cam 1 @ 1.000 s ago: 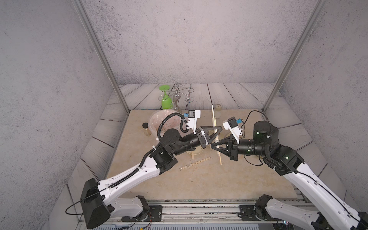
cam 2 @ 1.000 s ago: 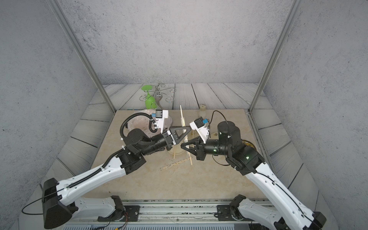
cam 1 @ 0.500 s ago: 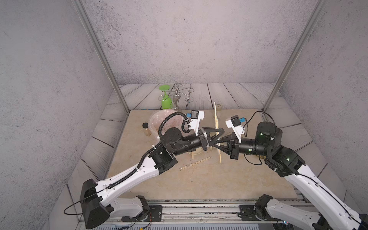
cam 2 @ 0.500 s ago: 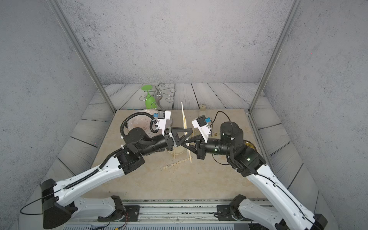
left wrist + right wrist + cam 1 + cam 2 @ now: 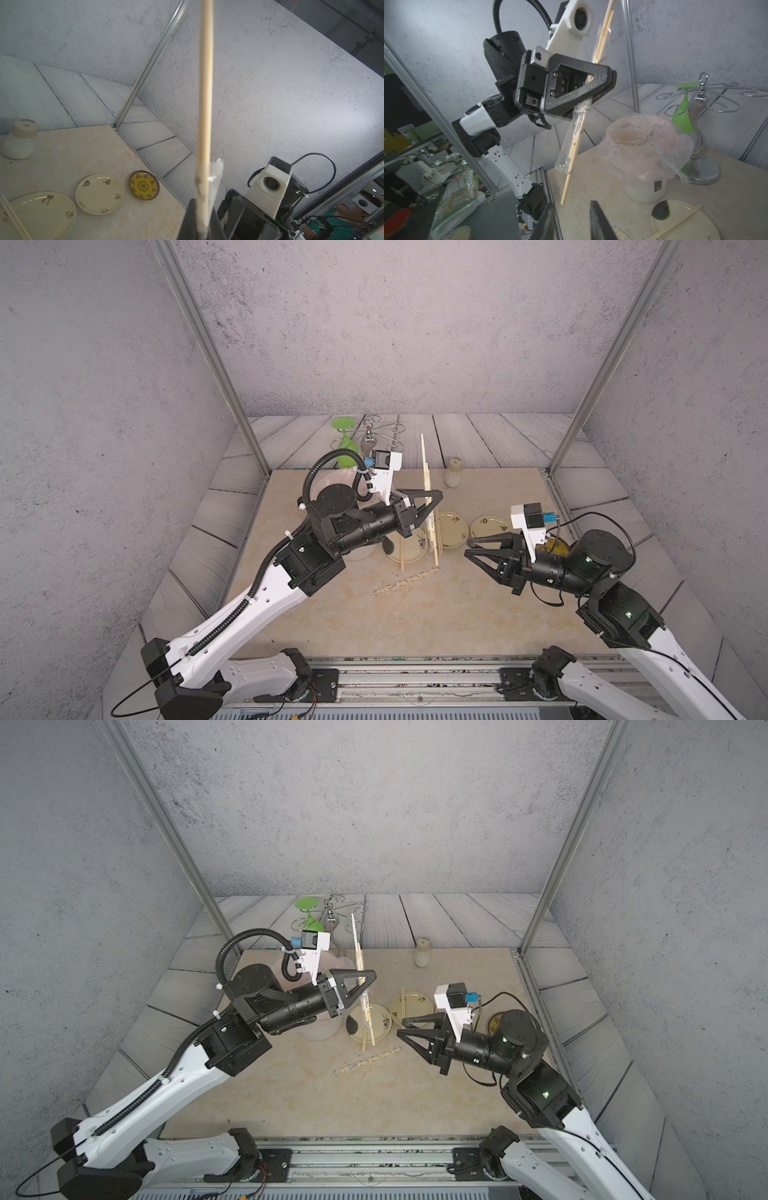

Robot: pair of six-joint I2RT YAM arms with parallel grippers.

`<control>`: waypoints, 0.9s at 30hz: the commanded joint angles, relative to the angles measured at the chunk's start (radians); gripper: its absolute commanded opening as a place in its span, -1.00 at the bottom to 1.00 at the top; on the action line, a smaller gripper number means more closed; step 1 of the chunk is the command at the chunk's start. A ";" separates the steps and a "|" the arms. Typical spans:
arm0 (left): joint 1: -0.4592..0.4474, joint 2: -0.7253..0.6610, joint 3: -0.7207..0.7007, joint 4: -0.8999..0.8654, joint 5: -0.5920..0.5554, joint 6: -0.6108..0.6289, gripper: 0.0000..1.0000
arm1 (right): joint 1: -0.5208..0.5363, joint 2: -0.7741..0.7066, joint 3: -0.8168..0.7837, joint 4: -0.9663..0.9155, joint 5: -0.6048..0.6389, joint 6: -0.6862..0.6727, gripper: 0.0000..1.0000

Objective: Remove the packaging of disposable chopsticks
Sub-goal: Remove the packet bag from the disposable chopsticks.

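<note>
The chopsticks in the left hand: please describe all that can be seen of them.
The chopsticks are two thin, pale wooden sticks, side by side, held up steeply tilted. The left hand is shut on them near the middle. Above it they are almost bare; below, the clear printed sleeve hangs around them, crumpled at the grip, and one tip pokes out of its lower end. I see nothing else touching them.

The beige table [image 5: 374,626] bears small plates [image 5: 454,531] right of centre, a wrapped chopstick pair [image 5: 407,580] just nearer, a white jar [image 5: 453,473] at the far edge, and a lined bin [image 5: 645,187] and wire stand [image 5: 702,166] far left.
</note>
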 commanded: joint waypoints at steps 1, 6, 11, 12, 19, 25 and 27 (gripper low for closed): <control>0.001 0.005 0.014 0.115 0.057 -0.011 -1.00 | -0.002 -0.041 -0.074 0.225 -0.049 0.108 -0.90; 0.000 0.045 -0.004 0.280 0.168 -0.107 -1.00 | -0.002 0.012 -0.070 0.341 -0.111 0.112 -1.00; 0.000 0.015 -0.004 0.296 0.151 -0.061 -1.00 | -0.002 0.058 -0.088 0.393 -0.153 0.146 -1.00; 0.000 0.002 0.003 0.283 0.136 -0.035 -1.00 | -0.002 0.058 -0.098 0.380 -0.152 0.138 -1.00; 0.000 -0.021 0.002 0.357 0.082 -0.010 -1.00 | 0.005 0.074 -0.149 0.402 -0.209 0.154 -1.00; -0.011 0.027 -0.010 0.497 0.104 -0.070 -1.00 | 0.037 0.117 -0.111 0.426 -0.232 0.153 -1.00; -0.030 0.045 -0.012 0.531 0.099 -0.075 -1.00 | 0.042 0.133 -0.104 0.437 -0.239 0.153 -1.00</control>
